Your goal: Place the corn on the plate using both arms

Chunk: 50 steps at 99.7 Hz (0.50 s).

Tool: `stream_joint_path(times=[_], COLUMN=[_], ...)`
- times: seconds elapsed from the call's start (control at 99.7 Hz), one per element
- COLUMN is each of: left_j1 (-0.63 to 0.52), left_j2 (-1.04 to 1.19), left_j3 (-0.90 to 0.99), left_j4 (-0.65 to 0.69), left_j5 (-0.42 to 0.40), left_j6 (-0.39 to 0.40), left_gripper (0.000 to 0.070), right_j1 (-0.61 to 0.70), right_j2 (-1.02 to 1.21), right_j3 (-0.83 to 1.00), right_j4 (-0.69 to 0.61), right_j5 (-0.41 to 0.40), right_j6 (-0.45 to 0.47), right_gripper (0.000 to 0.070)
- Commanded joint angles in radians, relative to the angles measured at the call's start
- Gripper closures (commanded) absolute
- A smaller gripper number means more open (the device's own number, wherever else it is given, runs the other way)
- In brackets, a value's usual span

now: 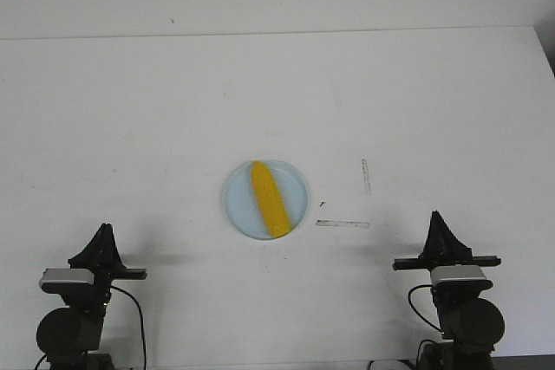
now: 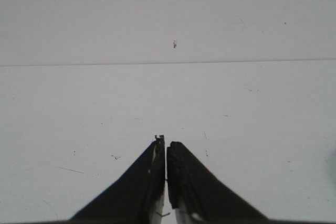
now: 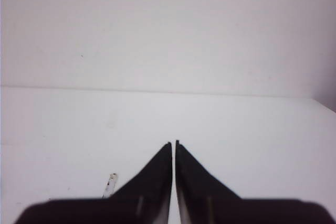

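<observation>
The yellow corn [image 1: 268, 197] lies across the pale blue plate [image 1: 236, 201] in the middle of the white table, its pointed tip away from me and its blunt end at the plate's near rim. My left gripper [image 1: 105, 230] rests at the near left, shut and holding nothing. At the near right, my right gripper [image 1: 434, 217] is shut and holds nothing too. Both stand well apart from the plate. In the left wrist view the left gripper [image 2: 166, 140] shows only bare table ahead, and likewise the right gripper [image 3: 174, 142] in the right wrist view.
Two strips of clear tape are stuck on the table right of the plate, one upright [image 1: 366, 176] and one lying flat [image 1: 342, 223]. The upright strip [image 3: 110, 183] also shows in the right wrist view. The table's far edge meets a white wall.
</observation>
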Motion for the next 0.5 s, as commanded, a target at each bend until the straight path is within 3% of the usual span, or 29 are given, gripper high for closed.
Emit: stream_joint_path(times=[0.0, 0.491], left_j1=[0.0, 0.0], left_j2=[-0.001, -0.001], left_j3=[-0.021, -0.021], left_j4=[0.014, 0.014], left_j5=[0.001, 0.001], left_j6=[0.001, 0.001], left_gripper=[0.0699, 0.0699], right_j1=[0.001, 0.001], right_j2=[0.0, 0.0], right_j3=[-0.031, -0.029], right_j4=[0.029, 0.02], right_j5=[-0.005, -0.013], right_j6=[0.015, 0.016], right_gripper=[0.0686, 0.0686])
